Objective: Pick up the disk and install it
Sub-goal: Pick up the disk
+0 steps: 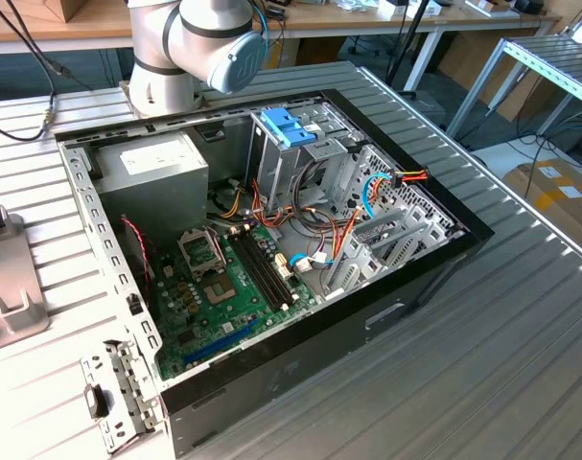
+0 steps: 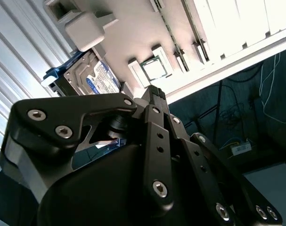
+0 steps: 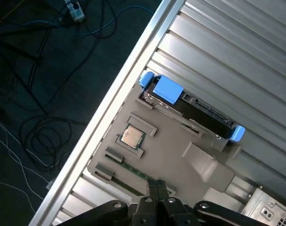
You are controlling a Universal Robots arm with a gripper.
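Gripper: fingers closed together; holding nothing; hovering over the grey fixture
Disk: seated in the fixture on the ribbed worktop; blue pieces at both ends; clear of the gripper

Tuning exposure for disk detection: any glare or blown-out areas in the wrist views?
Second wrist view: ribbed metal table blown out white along one side; flat silver hard drive with white-and-blue label evenly exposed, partly hidden behind the black gripper. First wrist view: even light, no glare on the drive; floor beyond the table dark.
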